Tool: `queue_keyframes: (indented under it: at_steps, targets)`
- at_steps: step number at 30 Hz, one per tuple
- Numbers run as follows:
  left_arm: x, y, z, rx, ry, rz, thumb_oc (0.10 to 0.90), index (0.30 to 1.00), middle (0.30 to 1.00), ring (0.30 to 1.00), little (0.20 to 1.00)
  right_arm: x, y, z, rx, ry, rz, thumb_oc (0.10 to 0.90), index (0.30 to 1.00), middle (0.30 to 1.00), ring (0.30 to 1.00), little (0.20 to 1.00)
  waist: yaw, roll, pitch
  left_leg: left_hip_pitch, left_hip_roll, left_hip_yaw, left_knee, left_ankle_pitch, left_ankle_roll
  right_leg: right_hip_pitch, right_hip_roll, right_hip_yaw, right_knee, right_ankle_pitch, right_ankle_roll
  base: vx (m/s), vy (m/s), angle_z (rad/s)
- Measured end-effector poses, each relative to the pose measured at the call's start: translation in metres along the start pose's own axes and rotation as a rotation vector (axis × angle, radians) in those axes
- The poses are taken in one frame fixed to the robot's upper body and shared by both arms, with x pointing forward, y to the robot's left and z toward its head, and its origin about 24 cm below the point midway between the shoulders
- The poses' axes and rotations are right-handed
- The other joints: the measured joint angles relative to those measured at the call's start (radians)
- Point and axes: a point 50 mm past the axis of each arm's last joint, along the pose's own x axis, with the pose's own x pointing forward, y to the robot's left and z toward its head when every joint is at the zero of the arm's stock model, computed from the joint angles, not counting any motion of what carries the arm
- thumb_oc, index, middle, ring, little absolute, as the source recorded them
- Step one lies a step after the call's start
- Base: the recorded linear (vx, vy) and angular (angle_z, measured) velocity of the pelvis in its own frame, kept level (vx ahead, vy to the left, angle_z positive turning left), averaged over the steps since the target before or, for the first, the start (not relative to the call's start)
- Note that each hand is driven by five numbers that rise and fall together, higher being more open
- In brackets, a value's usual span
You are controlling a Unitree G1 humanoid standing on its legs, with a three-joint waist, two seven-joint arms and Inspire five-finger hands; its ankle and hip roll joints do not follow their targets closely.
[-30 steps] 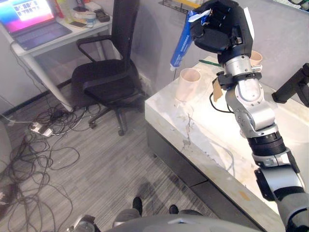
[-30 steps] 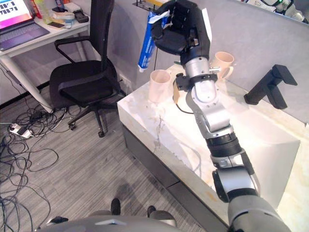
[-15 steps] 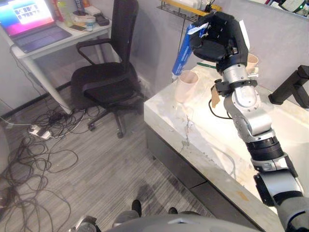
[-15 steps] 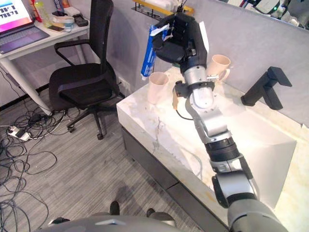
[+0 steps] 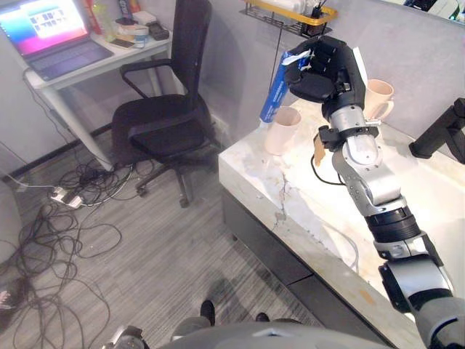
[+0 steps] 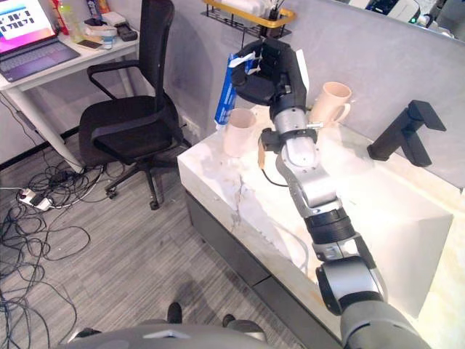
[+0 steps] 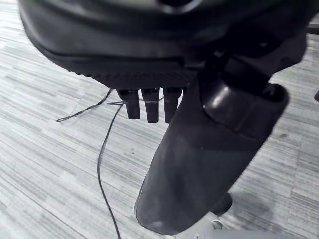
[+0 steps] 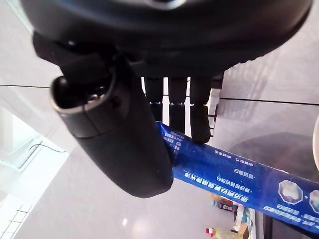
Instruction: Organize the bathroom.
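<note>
toothpaste tube [image 5: 275,89] in right hand [image 5: 325,67]

The toothpaste tube's [image 5: 275,89] upper end was hidden inside the right hand [image 5: 323,67]; the faucet [image 5: 441,133] was cut off by the picture's edge

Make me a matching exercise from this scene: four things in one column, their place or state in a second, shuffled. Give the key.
1. blue toothpaste tube
2. handleless pink cup
3. handled pink mug
4. black faucet

A. on the counter's far part, beyond the right arm
B. on the counter, just below the tube's lower end
C. pinched in the right hand, hanging down
D. at the counter's right, by the wall

Pairs: 1-C, 2-B, 3-A, 4-D
</note>
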Motion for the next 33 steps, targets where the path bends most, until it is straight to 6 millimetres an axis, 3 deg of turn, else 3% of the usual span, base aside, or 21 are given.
queue_keyframes:
  at_steps: [11,33]
  targets:
    - [0.0,-0.001,-0.001,0.003,0.007,-0.018,0.8,0.9,0.9,0.9,0.9,0.001,-0.011,0.005,-0.051,-0.012,0.001,0.4,0.3,0.3,0.3,0.3,-0.002,0.006,-0.005,0.002,0.0,-0.002,-0.001,0.0,-0.001,0.006,0.0,-0.004,-0.006,0.0,0.0,0.03,0.004,0.01]
    - [0.0,-0.001,0.0,0.003,0.012,-0.019,0.8,0.9,0.9,0.9,0.9,0.002,-0.01,0.007,-0.052,-0.034,0.014,0.4,0.3,0.3,0.3,0.3,-0.007,-0.008,-0.007,0.007,0.004,0.019,-0.002,-0.001,-0.001,0.01,0.002,0.021,-0.023,0.016,0.001,0.01,-0.004,-0.02]
